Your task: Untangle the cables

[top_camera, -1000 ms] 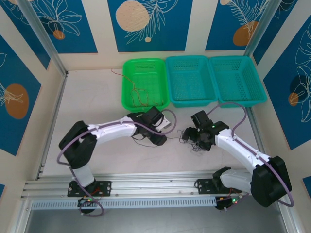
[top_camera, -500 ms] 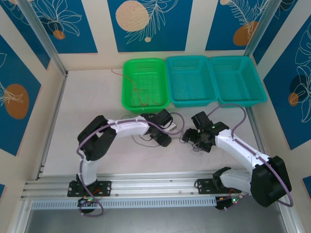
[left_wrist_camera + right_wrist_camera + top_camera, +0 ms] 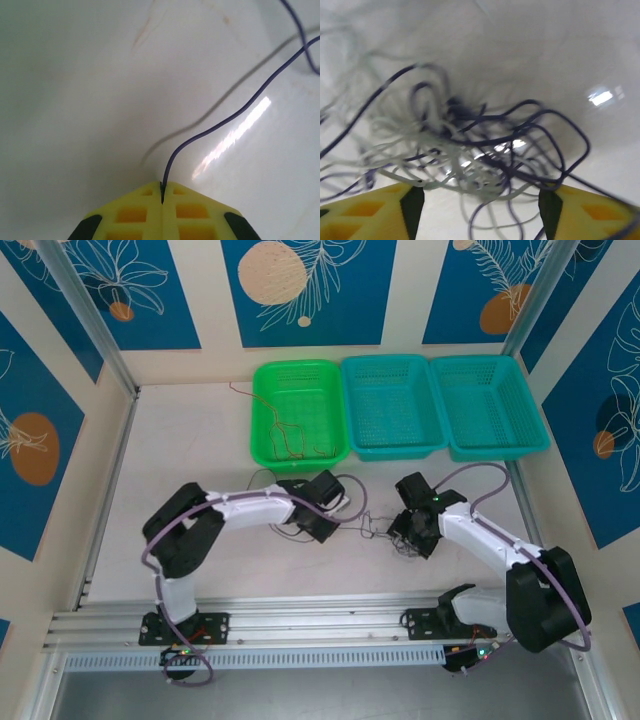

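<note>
A thin red-orange strand [image 3: 240, 390] trails from the green basket's [image 3: 305, 390] far left rim onto the white table [image 3: 190, 440], and more red-orange strands [image 3: 287, 440] lie loose inside that basket. Just in front of the green basket's near right corner, the left gripper [image 3: 162, 186] has its yellow fingers pressed together on a dark strand [image 3: 210, 127]. That strand leaves the fingertips and curves away over the table, with a blurred grey line beside it, whether shadow or a second strand I cannot tell. Further right of the green basket and nearer the arm bases sits the tangle [image 3: 470, 145] of dark and whitish cables, looped over one another on the table. The right gripper [image 3: 480, 200] is at it, fingers spread wide, one either side of the bunch. A teal basket [image 3: 392, 405] touches the green basket's right side, and a second teal basket [image 3: 490, 405] follows.
</note>
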Available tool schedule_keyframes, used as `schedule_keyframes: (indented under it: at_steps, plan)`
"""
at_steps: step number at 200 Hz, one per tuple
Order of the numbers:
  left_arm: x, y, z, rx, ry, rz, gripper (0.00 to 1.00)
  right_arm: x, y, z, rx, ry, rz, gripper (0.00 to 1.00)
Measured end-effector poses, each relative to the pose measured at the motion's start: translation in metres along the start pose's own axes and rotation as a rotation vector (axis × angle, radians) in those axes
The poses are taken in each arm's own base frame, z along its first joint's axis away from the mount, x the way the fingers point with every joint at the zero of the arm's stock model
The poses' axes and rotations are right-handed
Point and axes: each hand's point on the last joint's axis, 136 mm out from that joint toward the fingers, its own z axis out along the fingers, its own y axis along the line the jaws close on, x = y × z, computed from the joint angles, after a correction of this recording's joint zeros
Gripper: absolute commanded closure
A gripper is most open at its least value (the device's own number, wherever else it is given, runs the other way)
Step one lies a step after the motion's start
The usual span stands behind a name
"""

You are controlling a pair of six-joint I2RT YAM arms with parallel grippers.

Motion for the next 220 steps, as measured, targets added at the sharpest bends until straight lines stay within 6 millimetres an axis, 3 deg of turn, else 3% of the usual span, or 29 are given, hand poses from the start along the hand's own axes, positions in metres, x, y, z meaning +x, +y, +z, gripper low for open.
schedule_keyframes:
  at_steps: [25, 49, 71, 84, 105, 120, 128, 155, 175, 191, 220]
  plan:
    - [0.003, 0.040, -0.043, -0.024, -0.099, -0.133, 1.00, -0.009, -0.021, 0.006, 0.035, -0.003, 0.129, 0.82]
    - [0.010, 0.095, -0.088, -0.076, -0.223, -0.297, 1.00, -0.016, -0.041, 0.005, 0.040, -0.031, 0.243, 0.84]
    - [0.031, 0.131, -0.108, -0.135, -0.251, -0.404, 1.00, -0.024, -0.058, -0.004, 0.022, -0.079, 0.340, 0.85]
    - [0.041, 0.137, -0.109, -0.145, -0.235, -0.427, 1.00, -0.030, -0.064, -0.012, 0.000, -0.116, 0.379, 0.74]
    - [0.048, 0.129, -0.102, -0.101, -0.212, -0.434, 1.00, -0.034, -0.056, -0.025, -0.072, -0.160, 0.323, 0.44]
    - [0.048, 0.122, -0.100, -0.057, -0.209, -0.438, 1.00, -0.028, -0.035, -0.035, -0.139, -0.168, 0.199, 0.24]
    - [0.046, 0.118, -0.100, -0.038, -0.214, -0.441, 1.00, -0.023, -0.018, -0.043, -0.181, -0.173, 0.106, 0.19]
    - [0.042, 0.112, -0.100, 0.002, -0.222, -0.443, 1.00, 0.017, 0.059, -0.074, -0.328, -0.177, -0.291, 0.15]
    - [0.041, 0.108, -0.101, 0.019, -0.225, -0.437, 1.00, 0.049, 0.110, -0.084, -0.341, -0.167, -0.511, 0.11]
    - [0.039, 0.104, -0.105, 0.031, -0.236, -0.430, 1.00, 0.064, 0.147, -0.075, -0.282, -0.156, -0.611, 0.10]
    - [0.035, 0.099, -0.118, 0.039, -0.279, -0.413, 1.00, 0.068, 0.198, -0.039, -0.154, -0.148, -0.657, 0.11]
